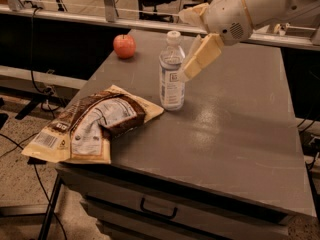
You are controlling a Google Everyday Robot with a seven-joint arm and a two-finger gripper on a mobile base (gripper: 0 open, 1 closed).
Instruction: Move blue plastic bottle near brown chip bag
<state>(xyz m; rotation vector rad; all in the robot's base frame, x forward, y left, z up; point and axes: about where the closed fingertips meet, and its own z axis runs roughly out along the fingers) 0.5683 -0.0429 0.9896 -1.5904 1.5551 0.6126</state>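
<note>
Nearest, at the front-left corner of the grey table (240, 134): brown chip bag (95, 124), lying flat, hanging over the edge. Just behind its right tip, touching or not unclear: blue plastic bottle (171, 81), upright, white cap on. At the bottle's upper right: gripper (183, 46), fingers (202, 56) spread apart, clasping nothing, lower one close against the bottle's shoulder. Farthest, back-left: red apple (124, 45).

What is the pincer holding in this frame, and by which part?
Nothing appears held. The pincer hangs open beside the blue plastic bottle, which stands on the table.
</note>
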